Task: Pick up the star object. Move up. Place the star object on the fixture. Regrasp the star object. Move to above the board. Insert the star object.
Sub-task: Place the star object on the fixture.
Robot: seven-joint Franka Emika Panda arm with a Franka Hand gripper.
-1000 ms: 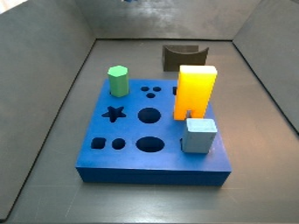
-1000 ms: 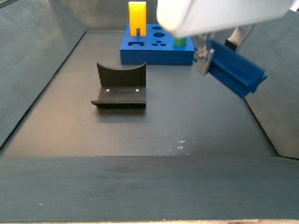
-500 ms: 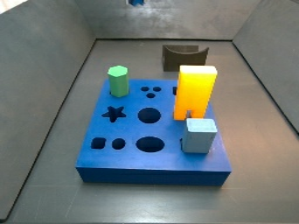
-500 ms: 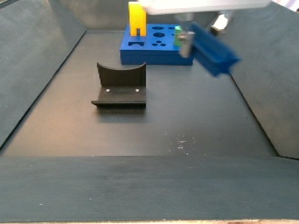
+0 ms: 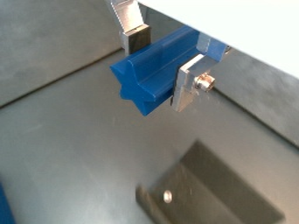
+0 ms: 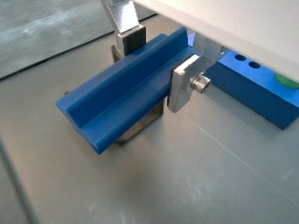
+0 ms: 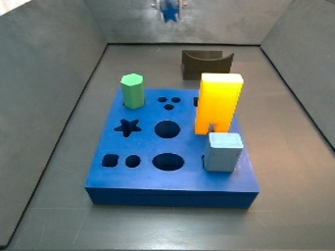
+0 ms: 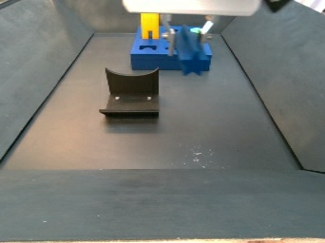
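Between the two silver fingers of the gripper [image 5: 163, 61] sits the star object [image 5: 155, 70], a dark blue peg with long ridges, and the fingers are clamped on its sides. In both wrist views the peg lies crosswise to the fingers, and a long part of it sticks out past them [image 6: 117, 101]. In a side view the gripper [image 8: 193, 36] hangs high above the floor with the peg [image 8: 193, 52] below it. The fixture [image 8: 128, 93] stands on the floor, lower than the gripper and apart from it; a wrist view shows it under the gripper [image 5: 211, 192]. The board [image 7: 170, 147] lies further from the gripper, with its star-shaped hole [image 7: 127, 126] free.

The peg looks stiff and light, with a smooth surface, so I think it may slip or turn if held on the ridge tips. Better to take it on two opposite flat flanks, near its middle.
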